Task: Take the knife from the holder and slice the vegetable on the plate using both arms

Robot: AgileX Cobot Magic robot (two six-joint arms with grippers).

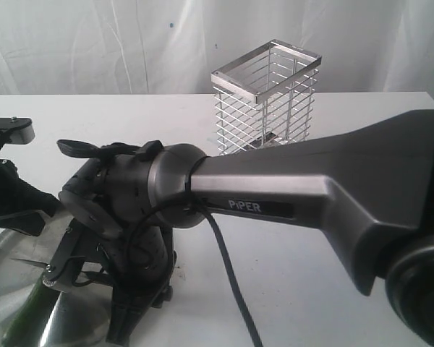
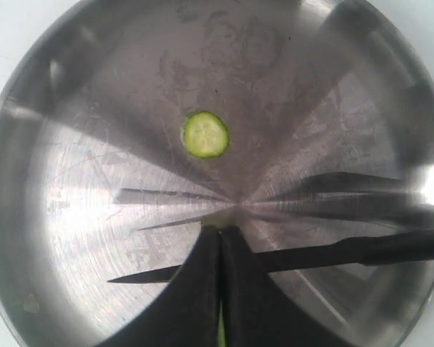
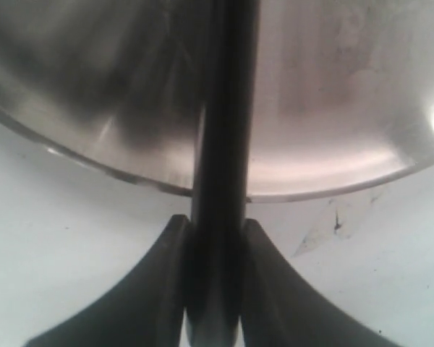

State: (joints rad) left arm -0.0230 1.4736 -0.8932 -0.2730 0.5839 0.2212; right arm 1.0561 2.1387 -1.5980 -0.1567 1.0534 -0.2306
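Observation:
The steel plate (image 2: pixel 72 217) fills the left wrist view, with one round cucumber slice (image 2: pixel 205 134) lying on it. My left gripper (image 2: pixel 220 231) is shut above the plate. A thin green strip of the vegetable (image 2: pixel 220 329) shows in the slit between its fingers. The knife (image 2: pixel 325 253) crosses the plate just behind those fingers, its point past them. My right gripper (image 3: pixel 215 224) is shut on the knife's black handle (image 3: pixel 218 289) at the plate's rim (image 3: pixel 333 188). In the exterior view the vegetable (image 1: pixel 30 307) lies on the plate (image 1: pixel 7 267) at the lower left.
The wire holder (image 1: pixel 267 97) stands upright at the back of the white table, with nothing in it. The right arm's grey tube (image 1: pixel 333 188) stretches across the middle from the right. The left arm's black wrist (image 1: pixel 7 191) sits at the left edge.

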